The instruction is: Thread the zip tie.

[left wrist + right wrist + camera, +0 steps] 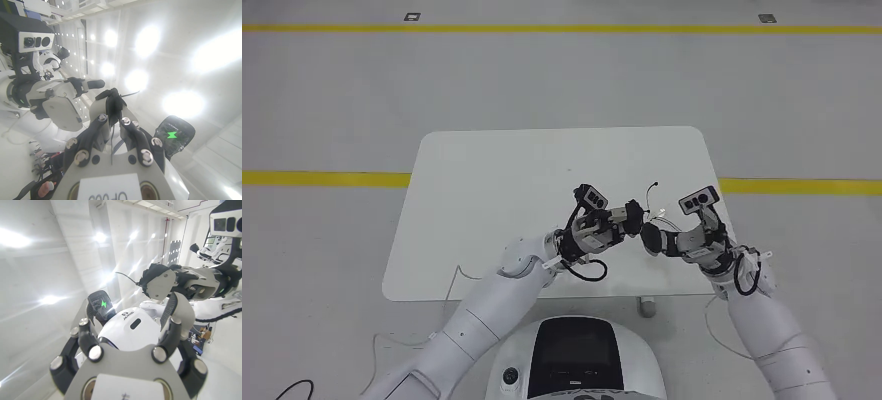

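left gripper [113, 97]: jaws clenched on the black zip tie [131, 93], thin tail poking out past the tips | right gripper [130, 308]: jaws released, spread wide, sitting just beside the left one | both up off the white tabletop [492, 180], over the robot-side part of it

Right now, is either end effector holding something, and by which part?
The left end effector pinches the zip tie along its strap, one thin end sticking out past the grip. The right end effector holds nothing.
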